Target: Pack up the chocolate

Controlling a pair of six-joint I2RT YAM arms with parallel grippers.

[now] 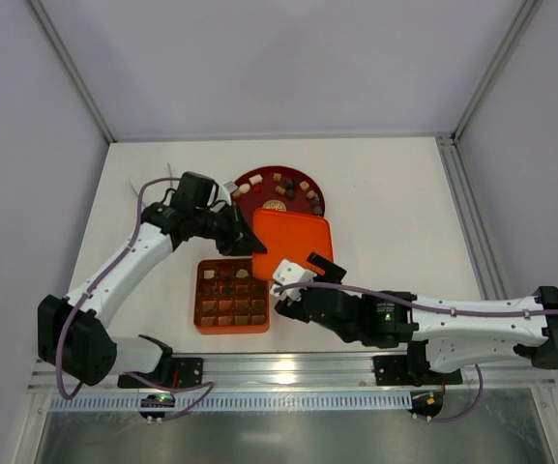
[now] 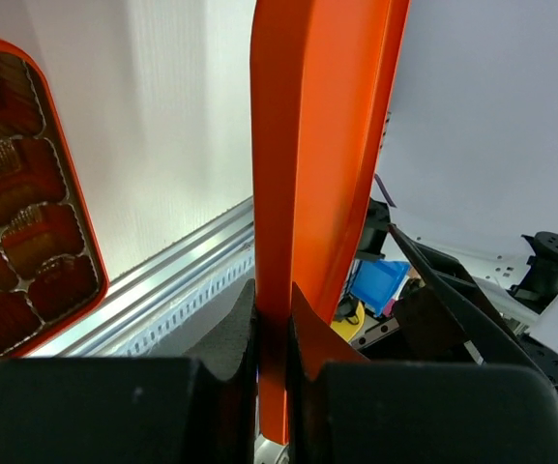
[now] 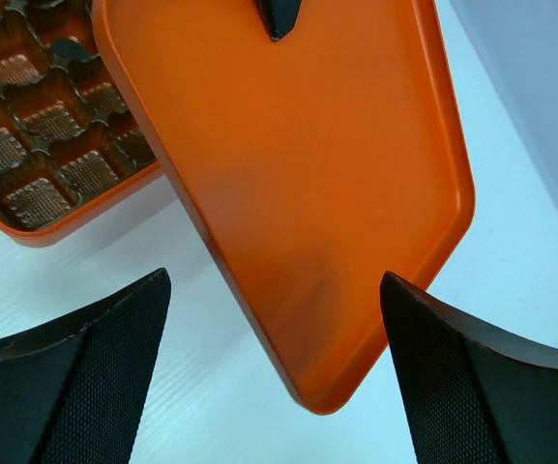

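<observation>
The chocolate is small brown and cream pieces: several lie on a round red plate (image 1: 259, 184), a few sit in the far cells of the orange gridded box (image 1: 231, 295). The flat orange lid (image 1: 293, 244) is held off the table, just right of the box. My left gripper (image 1: 252, 244) is shut on its left edge; in the left wrist view the lid (image 2: 308, 145) stands edge-on between the pads of that gripper (image 2: 273, 300). My right gripper (image 1: 303, 271) is open at the lid's near corner (image 3: 356, 377), its fingers (image 3: 95, 377) either side and apart from it.
The box (image 3: 46, 126) lies on the white table with the lid's left edge overlapping its right side in the right wrist view. An aluminium rail (image 1: 288, 367) runs along the near table edge. Grey walls close the sides and back.
</observation>
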